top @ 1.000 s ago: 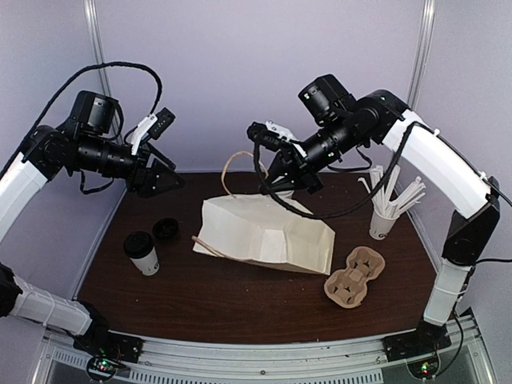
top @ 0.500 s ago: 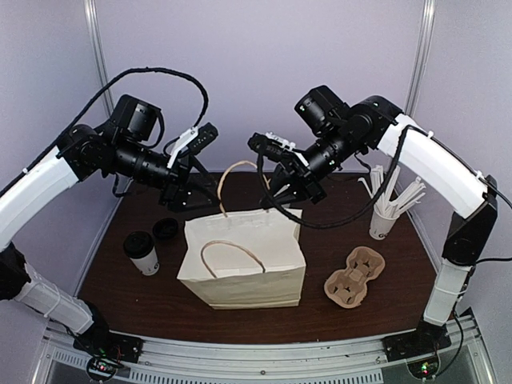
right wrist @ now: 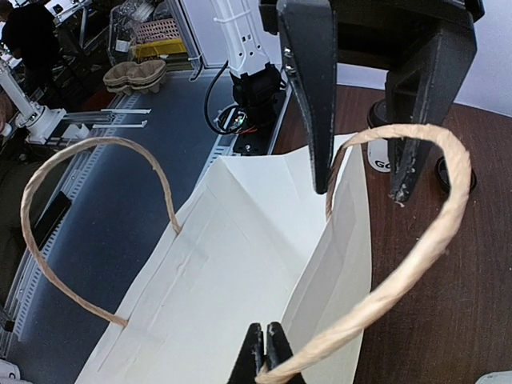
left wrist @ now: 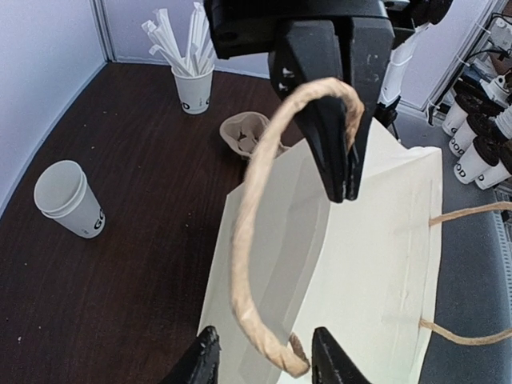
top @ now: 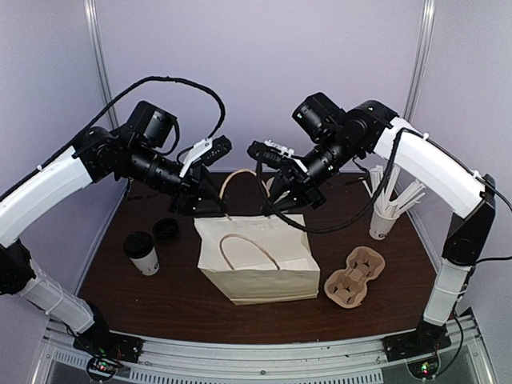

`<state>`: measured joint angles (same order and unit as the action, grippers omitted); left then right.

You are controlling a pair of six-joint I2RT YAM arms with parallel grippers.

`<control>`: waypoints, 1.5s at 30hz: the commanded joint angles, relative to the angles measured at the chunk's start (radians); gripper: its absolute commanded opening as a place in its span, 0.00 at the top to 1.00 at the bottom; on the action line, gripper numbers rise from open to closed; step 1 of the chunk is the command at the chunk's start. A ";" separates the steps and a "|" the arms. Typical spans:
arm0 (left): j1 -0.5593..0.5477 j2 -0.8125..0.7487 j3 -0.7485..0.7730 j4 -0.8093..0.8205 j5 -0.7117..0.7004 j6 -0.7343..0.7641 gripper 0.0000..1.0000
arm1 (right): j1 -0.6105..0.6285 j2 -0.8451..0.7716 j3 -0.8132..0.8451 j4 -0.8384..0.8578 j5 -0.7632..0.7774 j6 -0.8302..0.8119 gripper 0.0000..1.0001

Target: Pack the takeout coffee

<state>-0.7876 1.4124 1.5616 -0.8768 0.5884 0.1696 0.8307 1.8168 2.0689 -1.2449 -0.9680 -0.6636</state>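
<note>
A takeout coffee cup (top: 142, 254), white with a black lid, stands at the table's left; its base shows in the right wrist view (right wrist: 378, 158). The white paper bag (top: 258, 262) stands upright in the middle. My right gripper (top: 276, 206) is shut on the bag's back twine handle (right wrist: 416, 256), at its rim end (right wrist: 266, 352). My left gripper (top: 210, 206) is open, its fingers (left wrist: 202, 364) astride the other end of that handle (left wrist: 256, 240). The front handle (top: 248, 250) hangs loose.
A loose black lid (top: 166, 230) lies behind the coffee cup. A white cup of long sticks (top: 384, 216) stands at the right and a brown pulp carrier (top: 354, 278) lies in front of it. A lidless white cup (left wrist: 70, 200) stands beyond the bag.
The bag has gone from hanging tilted to standing upright, lifted by its back handle. My left gripper has swung in from the left to that handle.
</note>
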 commanded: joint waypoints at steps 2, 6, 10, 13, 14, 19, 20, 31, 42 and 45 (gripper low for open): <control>-0.004 0.025 -0.007 0.009 0.069 0.031 0.65 | -0.004 -0.015 -0.003 -0.005 -0.018 -0.018 1.00; -0.006 0.047 0.008 -0.003 0.046 0.052 0.67 | -0.004 -0.019 0.000 -0.005 -0.011 -0.017 1.00; -0.007 0.073 0.025 -0.019 0.054 0.059 0.75 | -0.004 -0.023 -0.003 -0.006 0.003 -0.022 1.00; -0.007 0.087 0.029 -0.025 0.061 0.058 0.80 | -0.004 -0.026 -0.005 -0.005 0.006 -0.022 1.00; -0.007 0.090 0.030 -0.025 0.066 0.058 0.81 | -0.005 -0.026 -0.006 -0.005 0.007 -0.022 1.00; -0.013 0.094 0.036 -0.023 0.074 0.055 0.91 | -0.004 -0.031 -0.018 -0.002 0.016 -0.023 1.00; -0.014 0.095 0.038 -0.022 0.074 0.056 0.92 | -0.004 -0.032 -0.022 -0.001 0.021 -0.023 1.00; -0.016 0.054 0.030 -0.023 0.050 0.013 1.00 | -0.063 -0.085 0.035 -0.082 0.096 -0.020 0.69; -0.016 -0.001 -0.012 -0.012 -0.022 -0.082 1.00 | -0.357 -0.499 -0.607 -0.037 0.355 -0.017 0.51; -0.016 -0.021 -0.039 0.010 -0.031 -0.095 1.00 | -0.376 -0.570 -0.778 -0.015 0.469 -0.031 0.54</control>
<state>-0.7998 1.4315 1.5570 -0.9127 0.5804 0.1158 0.4736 1.2907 1.4715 -1.2865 -0.6907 -0.6865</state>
